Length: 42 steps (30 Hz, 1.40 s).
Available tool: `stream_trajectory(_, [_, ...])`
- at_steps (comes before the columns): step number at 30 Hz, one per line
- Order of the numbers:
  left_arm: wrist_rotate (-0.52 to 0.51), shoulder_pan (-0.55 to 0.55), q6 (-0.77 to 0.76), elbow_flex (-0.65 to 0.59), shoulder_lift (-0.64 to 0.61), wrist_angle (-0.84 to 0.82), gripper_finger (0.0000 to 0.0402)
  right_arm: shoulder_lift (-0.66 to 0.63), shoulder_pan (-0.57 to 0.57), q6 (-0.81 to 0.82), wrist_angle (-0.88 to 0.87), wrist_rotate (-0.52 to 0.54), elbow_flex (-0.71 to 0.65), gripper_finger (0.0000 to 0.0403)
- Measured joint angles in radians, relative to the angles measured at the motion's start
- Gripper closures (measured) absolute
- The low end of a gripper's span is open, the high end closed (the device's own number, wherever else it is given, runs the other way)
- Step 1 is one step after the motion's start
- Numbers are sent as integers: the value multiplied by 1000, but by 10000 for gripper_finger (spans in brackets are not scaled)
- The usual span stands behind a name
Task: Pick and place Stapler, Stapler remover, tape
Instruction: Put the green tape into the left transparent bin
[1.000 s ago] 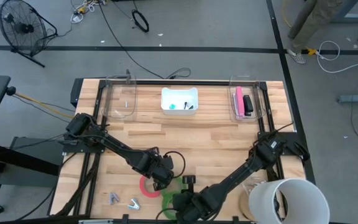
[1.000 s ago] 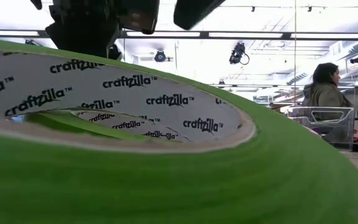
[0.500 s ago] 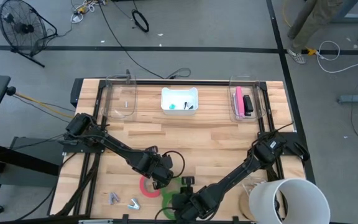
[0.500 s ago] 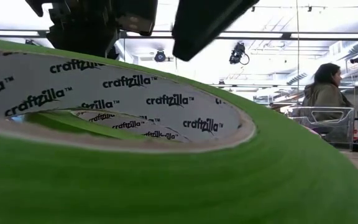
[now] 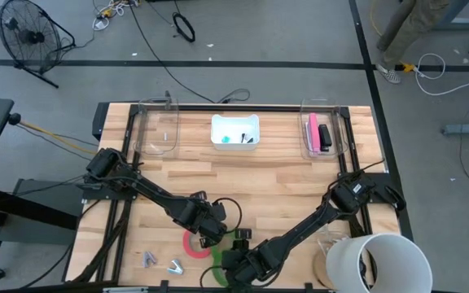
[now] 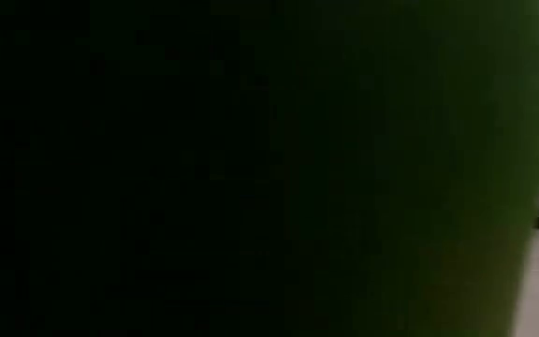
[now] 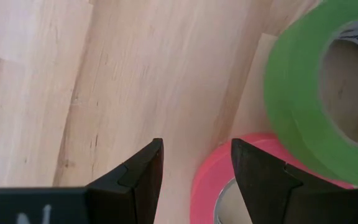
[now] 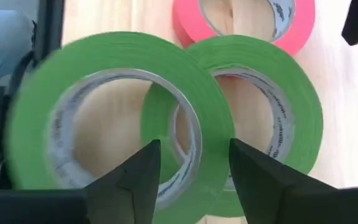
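Observation:
Three rolls of tape lie close together near the table's front edge. A pink roll (image 5: 190,245) lies flat. One green roll (image 8: 297,112) rests partly on the pink roll (image 8: 185,22). A second green roll (image 8: 36,124), blurred, lies over the first. My left gripper (image 7: 194,174) is open above the pink roll's rim (image 7: 207,186). My right gripper (image 8: 191,168) is open, one finger over the blurred roll's hole and one outside its wall. A pink and a black object, perhaps the stapler (image 5: 319,134), lie in a clear bin. Two small metal pieces (image 5: 161,262) lie near left. My right gripper comes down slanting on the nearer green roll, its fingers on either side of that roll's wall (image 8: 197,149). Whether a finger touches the roll, I cannot tell. My left gripper touches nothing.
A dark green surface (image 6: 251,168) close to the lens fills almost the whole low view. A white tray (image 5: 234,130) and a clear bin (image 5: 157,130) stand along the far edge. A big white cylinder (image 5: 377,262) stands at the near right.
My right gripper has gone down and toward the table's left edge, onto the green rolls. The green roll in front of the low camera has moved: before, its open centre showed, and now a dark green surface covers that view.

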Motion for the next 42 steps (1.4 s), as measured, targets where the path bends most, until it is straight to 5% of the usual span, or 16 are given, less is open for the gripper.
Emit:
stream_trajectory(31, [-14,-6,-5,0,1,0,209,6,-13,26,-14,16,7,216])
stream_trajectory(35, [-14,-7,-5,0,1,0,209,16,-14,34,-23,15,7,250])
stream_trajectory(40, [-14,-7,-5,0,1,1,209,16,-14,41,-35,15,7,348])
stream_trajectory(42, [-14,-7,-5,0,1,1,209,14,-14,30,-46,7,7,352])
